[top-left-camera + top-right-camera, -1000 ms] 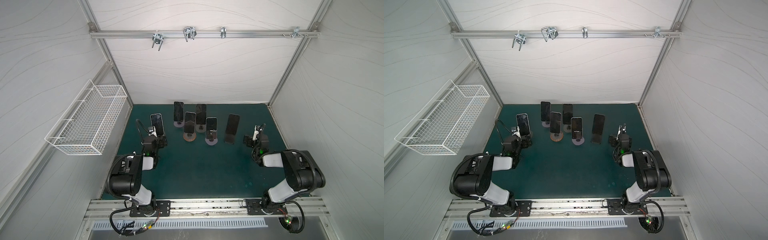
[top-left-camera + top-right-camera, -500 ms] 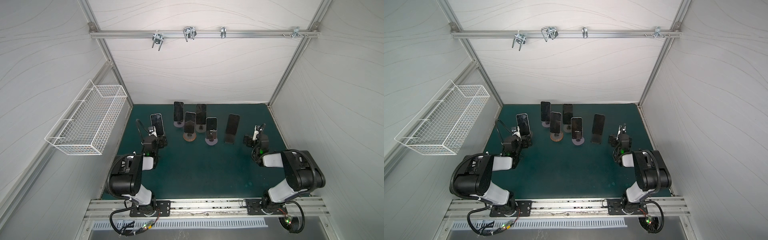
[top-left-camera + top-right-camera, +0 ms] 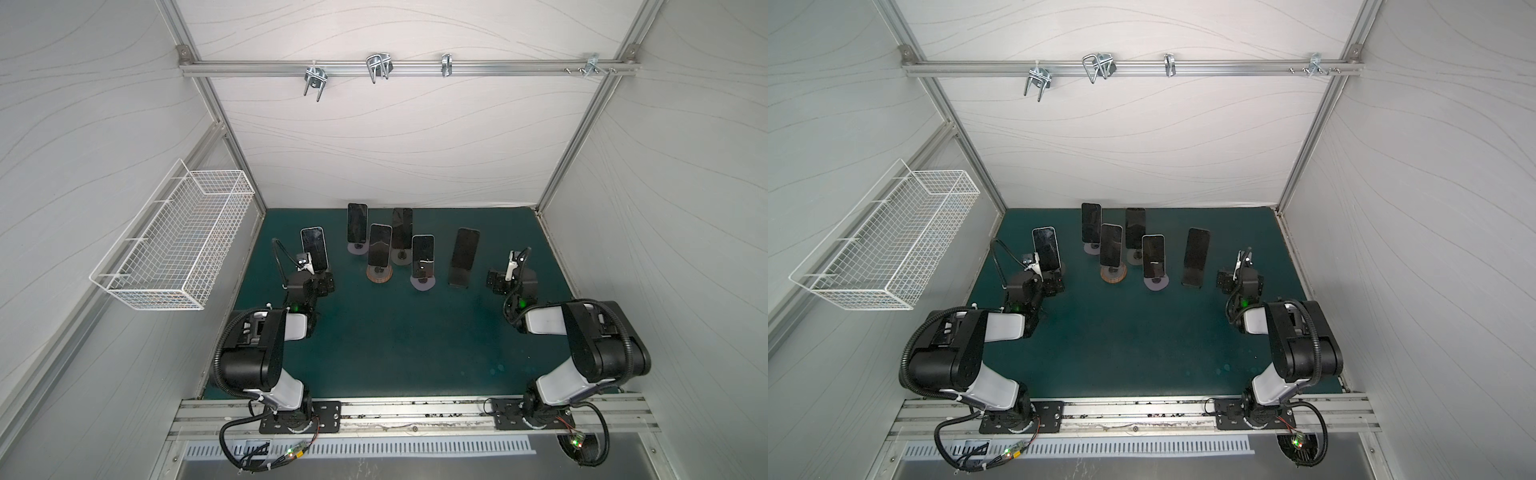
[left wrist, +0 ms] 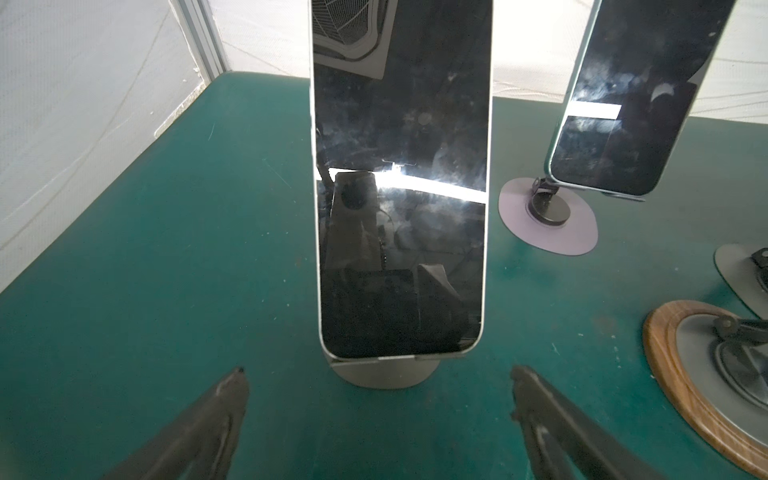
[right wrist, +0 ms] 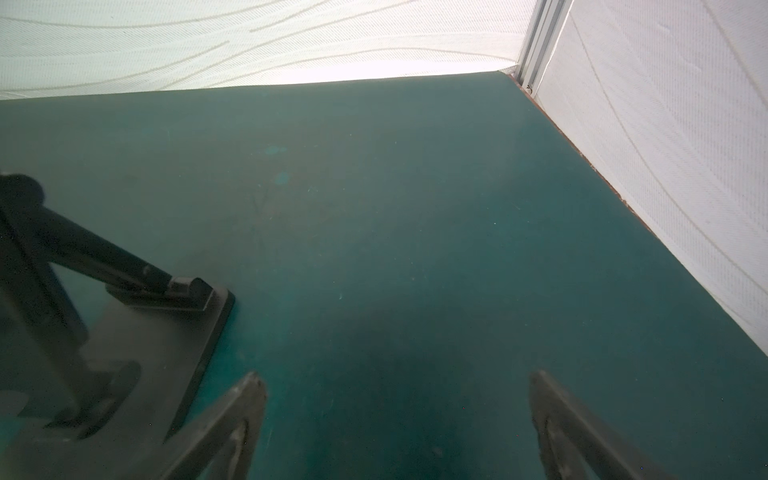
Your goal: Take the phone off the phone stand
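At the far left of the green mat (image 3: 395, 340): a flat, shiny black phone (image 4: 399, 187) with rounded corners and smudgy glass, propped up on a round grey stand (image 4: 386, 376). Just nearer than it, the left gripper (image 4: 378, 372), thin dark fingers (image 4: 216, 415) spread wide, not touching the phone. At the right, the right gripper (image 5: 397, 377), spread wide too, over the mat, beside a flat black plate (image 5: 166, 332). Right of the phone, a round wood ring (image 4: 663, 357).

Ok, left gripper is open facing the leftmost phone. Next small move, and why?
Probably ease the left gripper forward and slightly up: its open jaws sit short of the phone, level with the stand base, so closing now would grip nothing.
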